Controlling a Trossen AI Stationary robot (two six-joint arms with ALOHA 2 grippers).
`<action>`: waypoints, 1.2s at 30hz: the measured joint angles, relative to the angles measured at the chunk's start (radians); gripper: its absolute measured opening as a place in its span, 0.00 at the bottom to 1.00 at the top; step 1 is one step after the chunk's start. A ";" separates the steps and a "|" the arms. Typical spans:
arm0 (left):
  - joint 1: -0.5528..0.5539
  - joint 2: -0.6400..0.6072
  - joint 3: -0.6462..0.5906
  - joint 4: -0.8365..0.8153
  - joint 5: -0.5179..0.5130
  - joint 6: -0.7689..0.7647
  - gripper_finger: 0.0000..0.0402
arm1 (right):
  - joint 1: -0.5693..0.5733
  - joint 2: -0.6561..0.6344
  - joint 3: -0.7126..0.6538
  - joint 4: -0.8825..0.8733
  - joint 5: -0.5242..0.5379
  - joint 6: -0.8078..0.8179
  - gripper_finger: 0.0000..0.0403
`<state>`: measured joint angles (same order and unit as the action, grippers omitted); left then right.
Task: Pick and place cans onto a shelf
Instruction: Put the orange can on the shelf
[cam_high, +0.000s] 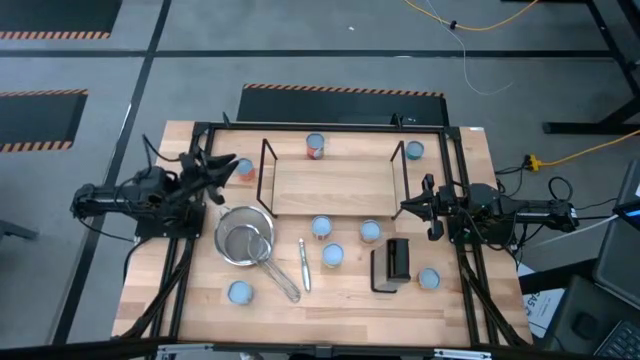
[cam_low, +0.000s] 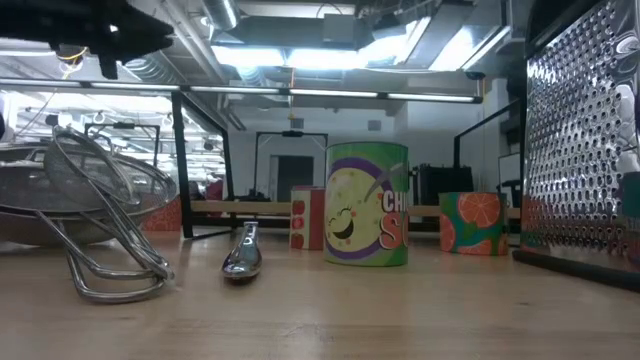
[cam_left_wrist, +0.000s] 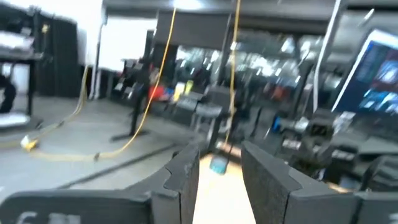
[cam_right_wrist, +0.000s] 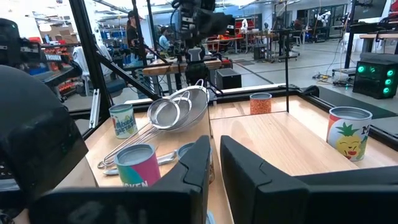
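The shelf (cam_high: 335, 185), a light-wood board with black wire ends, lies at the table's middle with nothing on its board. Several cans (cam_high: 321, 227) stand on the table around it: one (cam_high: 316, 146) at its far edge, one (cam_high: 414, 150) at the far right, one (cam_high: 245, 168) just off its left end. My left gripper (cam_high: 222, 165) is raised beside that left can, open, with nothing between its fingers (cam_left_wrist: 186, 174). My right gripper (cam_high: 414, 207) waits at the shelf's right end, its fingers (cam_right_wrist: 199, 162) a narrow gap apart and holding nothing.
A round mesh strainer (cam_high: 245, 238) and a spoon (cam_high: 303, 262) lie near-left of the shelf. A dark upright grater (cam_high: 393, 262) stands near-right, with a can (cam_high: 428, 279) beside it. Another can (cam_high: 240, 292) stands near the front edge. Black frame rails (cam_high: 320, 127) border the table.
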<state>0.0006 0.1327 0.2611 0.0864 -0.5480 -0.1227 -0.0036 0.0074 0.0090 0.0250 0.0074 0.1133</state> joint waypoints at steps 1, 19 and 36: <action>0.000 0.020 0.021 -0.028 -0.011 -0.005 0.28 | 0.000 0.000 0.000 0.000 0.000 -0.014 0.11; 0.002 0.264 0.393 -0.649 -0.043 -0.137 0.28 | 0.000 0.000 0.000 0.000 -0.001 -0.096 0.11; 0.257 0.506 0.488 -0.982 0.162 -0.032 0.27 | 0.000 0.000 0.000 0.000 -0.001 -0.096 0.11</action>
<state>0.2575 0.6391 0.7486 -0.8954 -0.3860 -0.1542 -0.0032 0.0072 0.0090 0.0250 0.0067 0.0170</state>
